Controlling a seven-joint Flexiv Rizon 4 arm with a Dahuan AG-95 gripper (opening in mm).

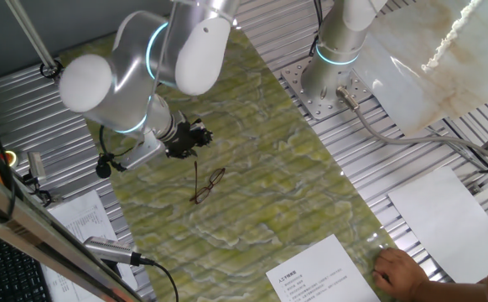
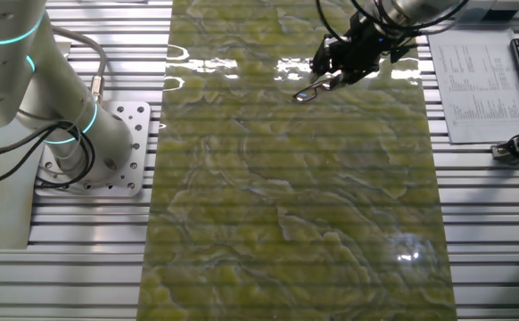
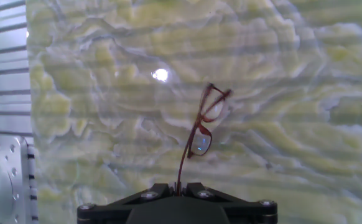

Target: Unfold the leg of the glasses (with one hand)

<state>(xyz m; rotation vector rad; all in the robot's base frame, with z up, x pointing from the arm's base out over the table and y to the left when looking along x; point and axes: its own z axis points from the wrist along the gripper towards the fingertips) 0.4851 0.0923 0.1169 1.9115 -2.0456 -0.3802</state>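
the hand (image 1: 195,136) is a small black two-finger gripper at the tip of the silver-white arm (image 1: 135,71), seen in the other fixed view (image 2: 353,53) near the far edge of the bench. in the hand view only the black base of the fingers (image 3: 176,208) shows at the bottom of the picture, and the thin temple of the glasses runs straight down into the narrow slot between them, so the fingers look pinched together on the end of that leg.

the glasses (image 3: 203,124) hang out from the hand with the reddish-brown wire frame and clear lenses farther from the fingers, the leg stretched out long and straight behind the front. in one fixed view the glasses (image 1: 207,184) lie just below the hand, the leg a dark line going up toward the gripper and the lenses angled toward the middle of the mat. in the other fixed view the glasses (image 2: 311,87) sit just beside the gripper; whether the frame touches the surface there cannot be told.

under them runs a green-yellow marbled mat (image 2: 286,205) laid down the length of the ribbed metal bench (image 2: 500,232). the arm's base (image 1: 332,75) is bolted at one side edge of the mat. printed sheets (image 1: 319,277) lie near a bench edge, and a bare human hand (image 1: 399,273) rests beside one.
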